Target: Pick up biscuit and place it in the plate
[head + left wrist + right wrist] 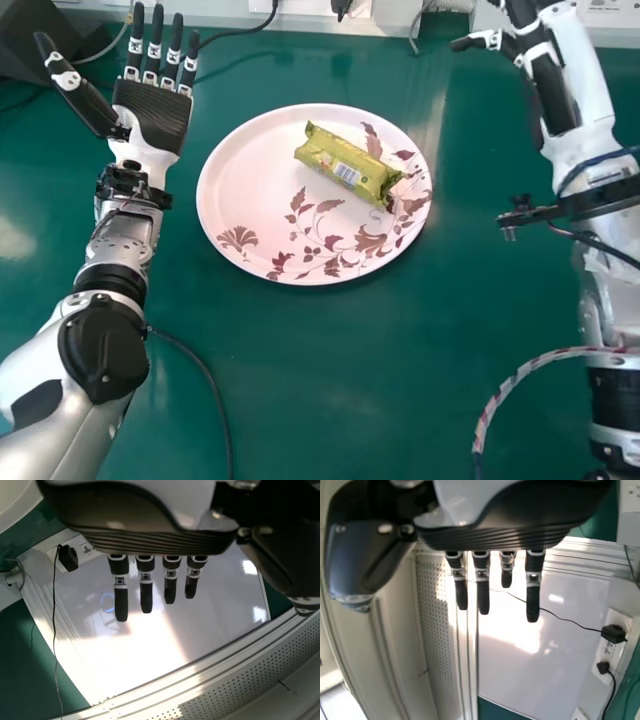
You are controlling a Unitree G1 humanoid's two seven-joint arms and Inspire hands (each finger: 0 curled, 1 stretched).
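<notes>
Head view: observed biscuit packet (345,165) lying on floral plate (240,180), untouched. Noted left robot hand (152,112) and right robot hand (492,539), both empty, with straight, separated fingers. Judge placing complete; find nothing left to move.

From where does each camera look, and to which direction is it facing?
Head view: on the robot's head, facing forward and down at the plate and biscuit; left hand and right hand show.
Left wrist view: at the left wrist, facing past the left hand's fingers toward a glossy panel.
Right wrist view: at the right wrist, facing past the right hand's fingers.
Both wrist views share a pale panel and a perforated strip.
</notes>
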